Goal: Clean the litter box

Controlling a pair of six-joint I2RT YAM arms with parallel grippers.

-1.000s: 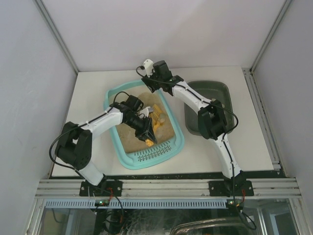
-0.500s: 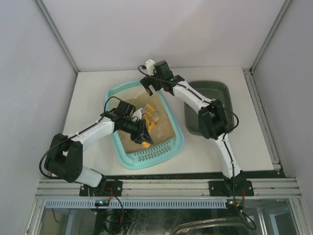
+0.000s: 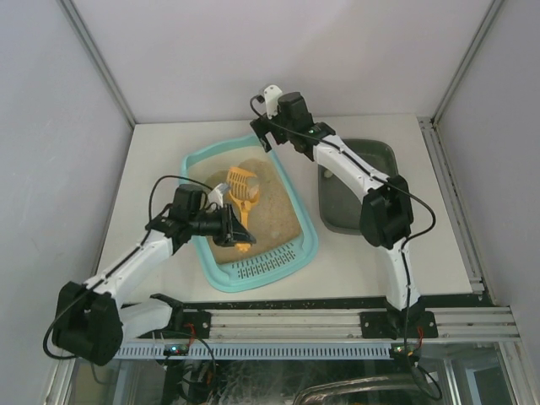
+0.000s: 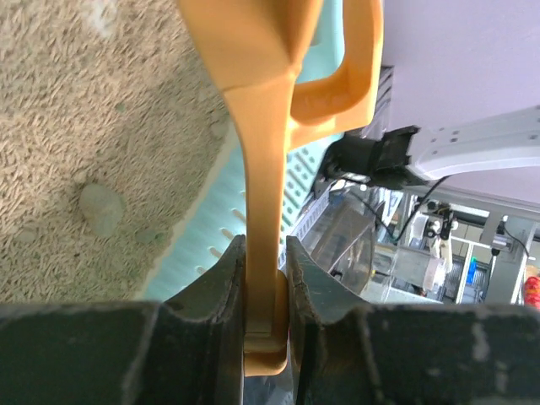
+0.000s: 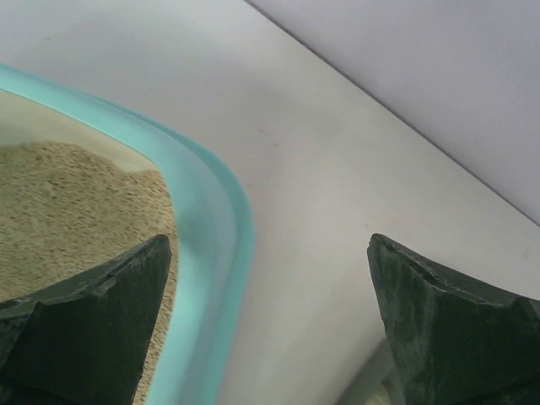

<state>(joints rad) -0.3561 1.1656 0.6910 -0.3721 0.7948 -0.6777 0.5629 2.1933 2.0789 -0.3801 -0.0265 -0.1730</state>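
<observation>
Since 1 second ago: swung orange scoop point(image 3: 241, 187), pinched tight in left gripper point(image 4: 264, 257), toward litter box point(image 3: 261, 267) far end; spread right gripper point(image 5: 268, 253) wide, apparently empty.

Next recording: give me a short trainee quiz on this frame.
1. True or false: the left gripper is shut on the scoop handle.
2. The open right gripper hangs over: A the grey tray; B the litter box rim; C the grate?
3. Fill in: the scoop's head is over the ____.
Key: 1 true; 2 B; 3 sand.
</observation>
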